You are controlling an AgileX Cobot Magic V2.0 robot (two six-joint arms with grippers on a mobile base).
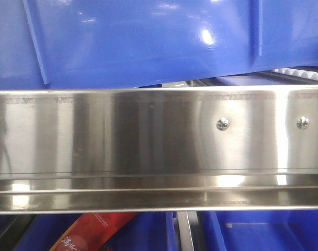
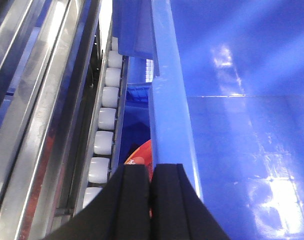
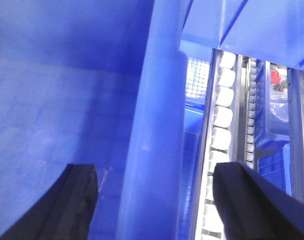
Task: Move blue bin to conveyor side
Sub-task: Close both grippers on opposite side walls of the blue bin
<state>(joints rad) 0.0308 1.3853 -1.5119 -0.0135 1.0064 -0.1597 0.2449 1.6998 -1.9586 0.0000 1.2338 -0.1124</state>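
Closest, left wrist view: left gripper (image 2: 150, 167) with both black fingers (image 2: 127, 200) pressed together, no gap between them, aimed along the thick flat rim of the blue bin (image 2: 242, 150). Cannot tell whether touching that rim. Just left, a row of white rollers (image 2: 104, 120) set in the stainless rack (image 2: 47, 125). Red sliver (image 2: 142, 152) beneath the rim, not identifiable.

Right wrist view only: right gripper (image 3: 154, 167) spread wide and straddling the bin rim (image 3: 152, 125). One finger (image 3: 72, 205) inside the bin above its floor, the other (image 3: 257, 205) outside above the rollers. Clamped on nothing.

Front view only: polished steel rail (image 1: 148, 136) with two screws (image 1: 222, 124) across mid-frame. Glossy bin wall (image 1: 148, 42) with slanted ribs directly above it, on the rack. Below the rail, red packet (image 1: 91, 232) among other blue crates (image 1: 263, 232).
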